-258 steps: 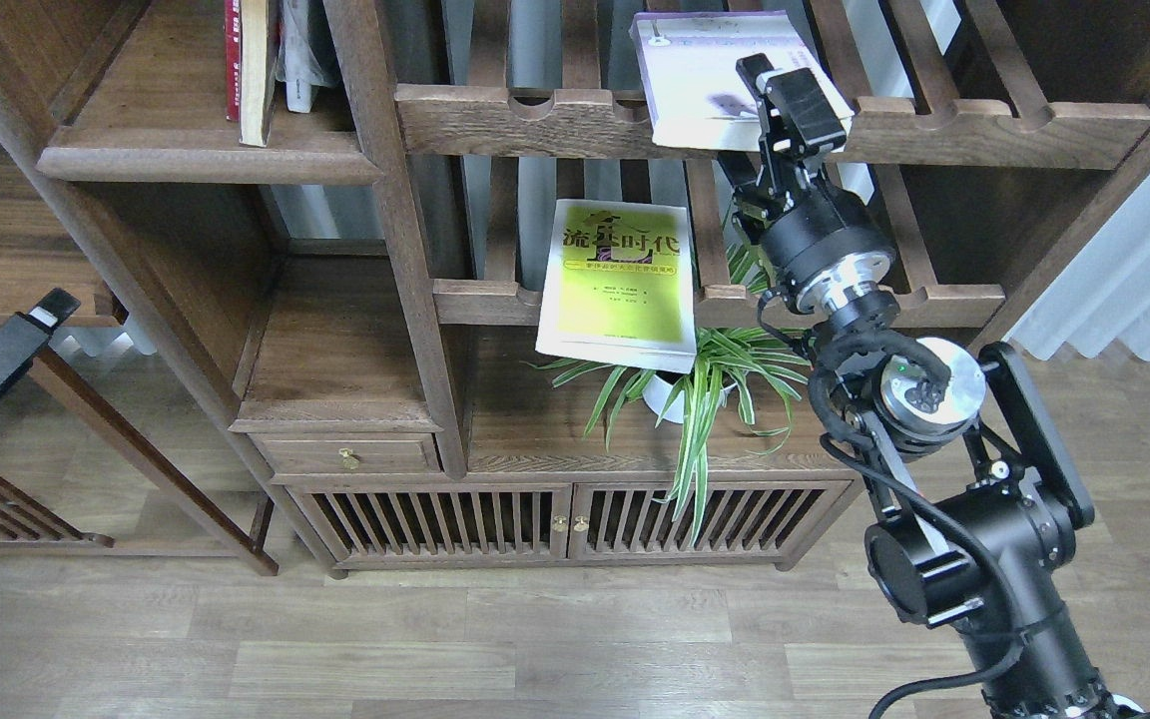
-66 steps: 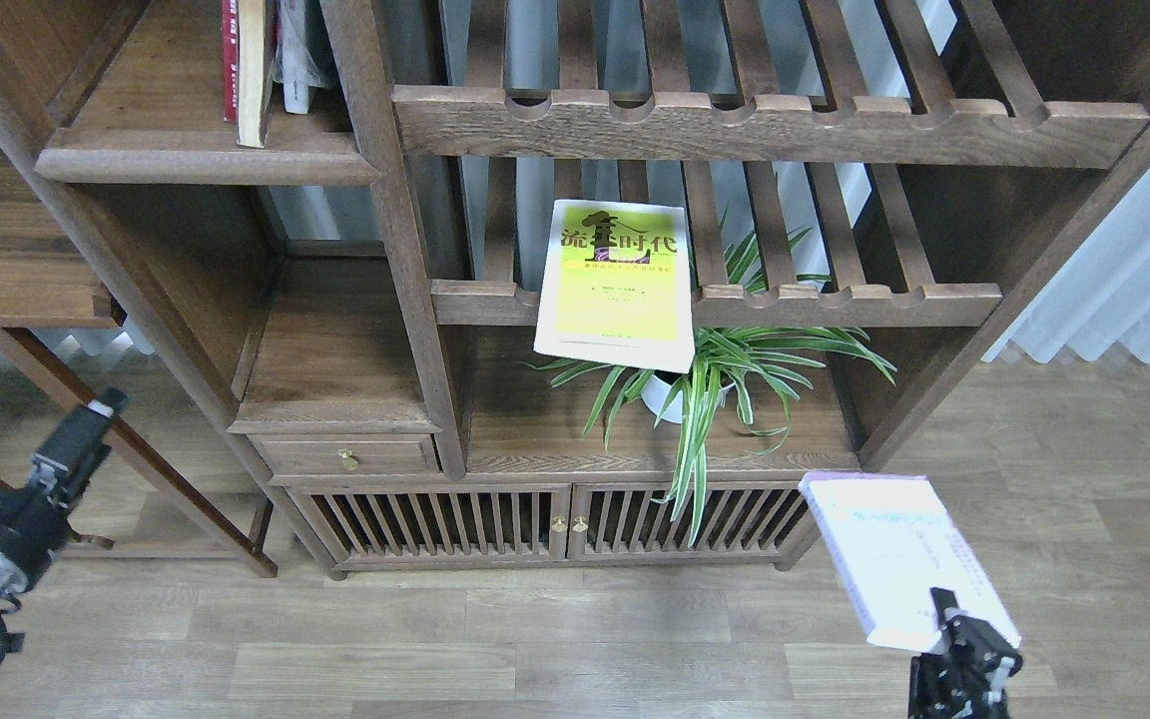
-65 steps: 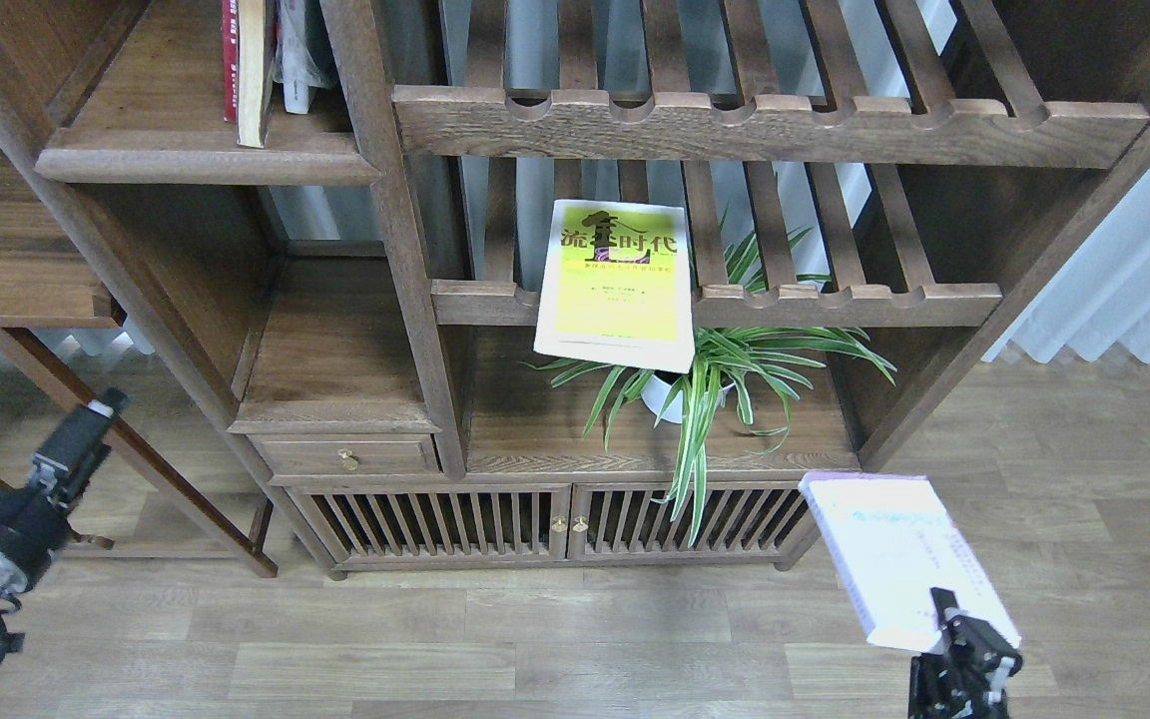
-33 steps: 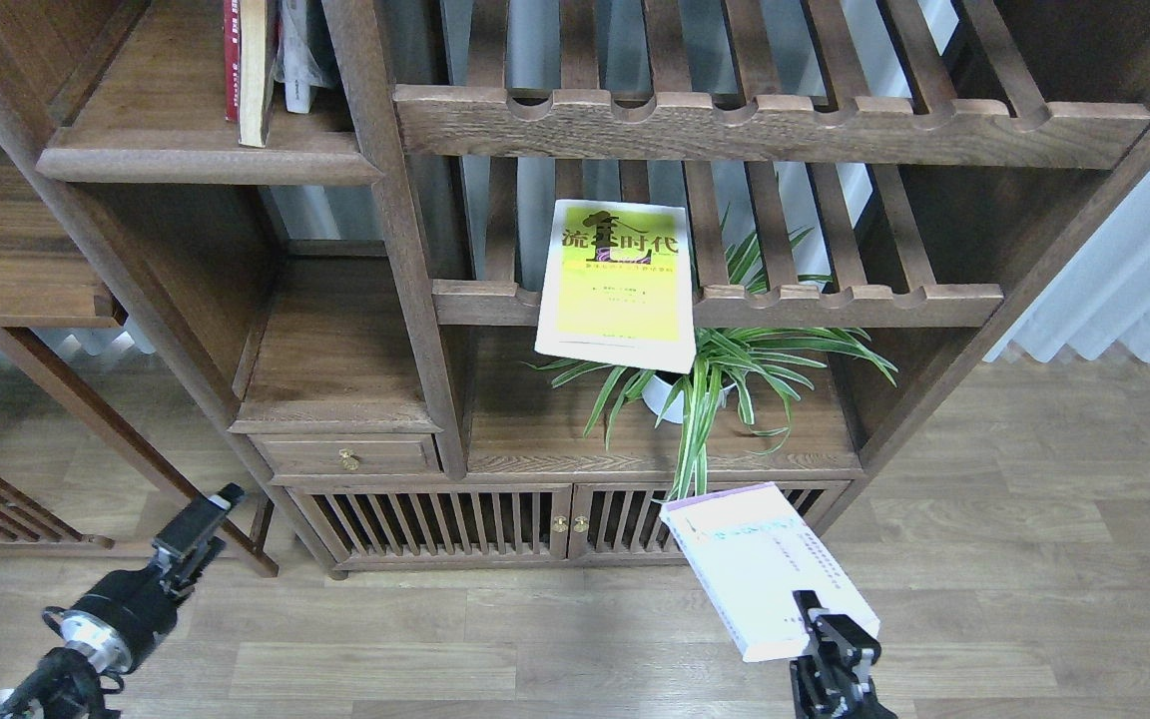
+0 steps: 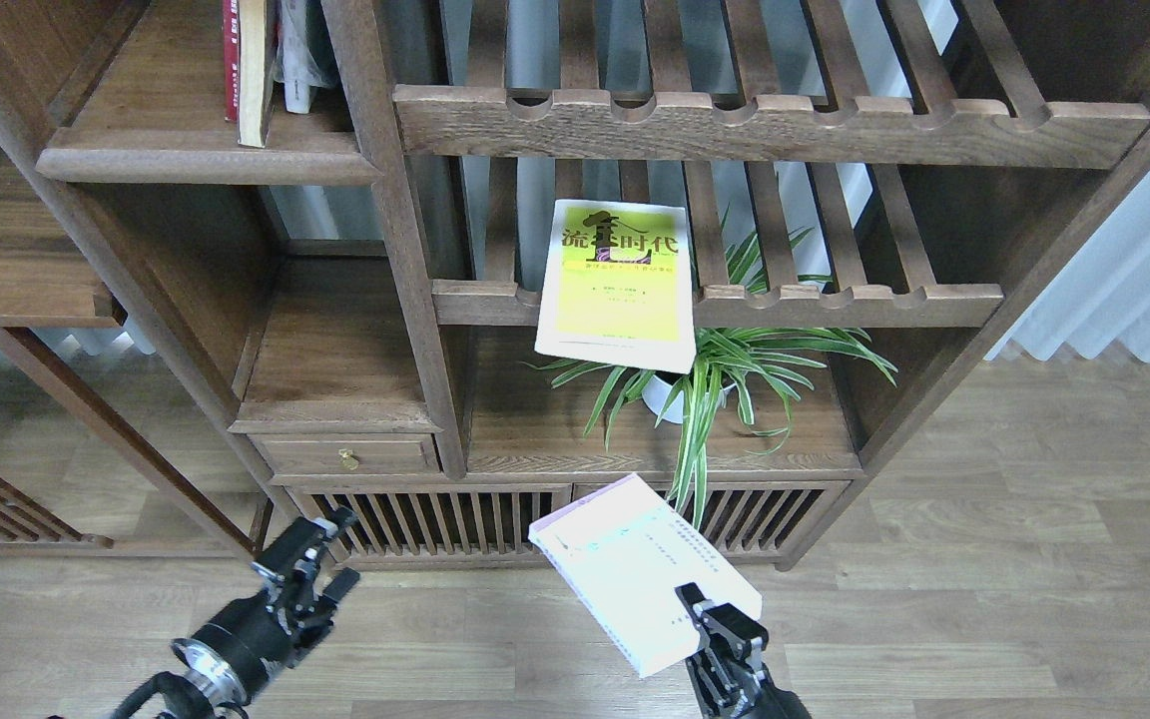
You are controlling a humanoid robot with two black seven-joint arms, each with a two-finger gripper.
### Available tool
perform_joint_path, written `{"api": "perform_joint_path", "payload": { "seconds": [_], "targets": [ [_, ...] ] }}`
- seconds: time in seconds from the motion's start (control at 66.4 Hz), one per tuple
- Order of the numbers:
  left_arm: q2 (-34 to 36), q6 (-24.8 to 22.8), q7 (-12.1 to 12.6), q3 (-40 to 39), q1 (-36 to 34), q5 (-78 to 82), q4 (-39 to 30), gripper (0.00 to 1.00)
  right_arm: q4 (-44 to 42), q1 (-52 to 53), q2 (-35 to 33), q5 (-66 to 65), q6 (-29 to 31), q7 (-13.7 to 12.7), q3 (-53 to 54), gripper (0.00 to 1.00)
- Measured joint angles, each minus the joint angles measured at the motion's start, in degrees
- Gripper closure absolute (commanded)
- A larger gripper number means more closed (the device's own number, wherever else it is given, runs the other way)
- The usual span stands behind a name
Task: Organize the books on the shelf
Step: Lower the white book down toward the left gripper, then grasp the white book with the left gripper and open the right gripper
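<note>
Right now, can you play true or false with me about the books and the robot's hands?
1. The right gripper holds the white-lavender book. True.
2. The yellow-green book lies on the floor. False: it rests on a slatted rack, hanging over the front rail.
3. The left gripper holds a book. False: it is open and holds nothing.
4. A dark red book stands on the shelf at upper left. True.
5. A leafy plant sits below the yellow-green book. True.

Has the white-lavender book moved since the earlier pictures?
Yes. The white-lavender book, held by the right gripper, went down from the upper slatted rack and leftward.
</note>
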Motion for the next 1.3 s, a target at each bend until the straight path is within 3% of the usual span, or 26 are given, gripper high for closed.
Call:
{"api": "perform_joint_path", "payload": {
  "seconds": [0.723, 0.919, 1.024, 1.099, 1.129, 1.175, 1.22, 1.295],
  "targets": [
    [-1.4, 0.0, -0.08, 8.21, -2.51, -0.32, -1.34, 0.02, 0.35, 0.4, 2.26, -0.8, 0.0, -2.57, -7.68, 0.9],
    [-1.8, 0.0, -0.08, 9.92, -2.64, -0.32, -1.29, 0.13, 0.35, 0.22, 2.28, -1.7, 0.0, -2.71, -8.04, 0.9],
    [-1.81, 0.0, 0.22, 11.07, -2.74, -0.32, -1.29, 0.28, 0.35, 0.25, 2.28, -1.74, 0.0, -2.72, -8.06, 0.9],
    [-1.81, 0.0, 0.45, 11.4, -2.71, -0.31, -1.28, 0.51, 0.35, 0.27, 2.28, -1.74, 0.0, -2.73, -8.07, 0.9],
    [-1.81, 0.0, 0.48, 11.45, -2.63, -0.32, -1.22, 0.67, 0.35, 0.27, 2.28, -1.74, 0.0, -2.73, -8.07, 0.9],
    [-1.92, 0.0, 0.37, 11.48, -2.44, -0.39, -1.08, 0.75, 0.35, 0.24, 2.28, -1.74, 0.0, -2.73, -8.1, 0.9],
    [-2.23, 0.0, 0.15, 11.46, -2.36, -0.57, -1.04, 0.91, 0.35, 0.17, 2.28, -1.85, 0.0, -2.78, -8.13, 0.9],
    [-3.18, 0.0, -0.01, 11.42, -2.12, -0.89, -0.97, 0.94, 0.35, -0.09, 2.28, -2.22, 0.0, -2.82, -8.14, 0.89]
  ]
}}
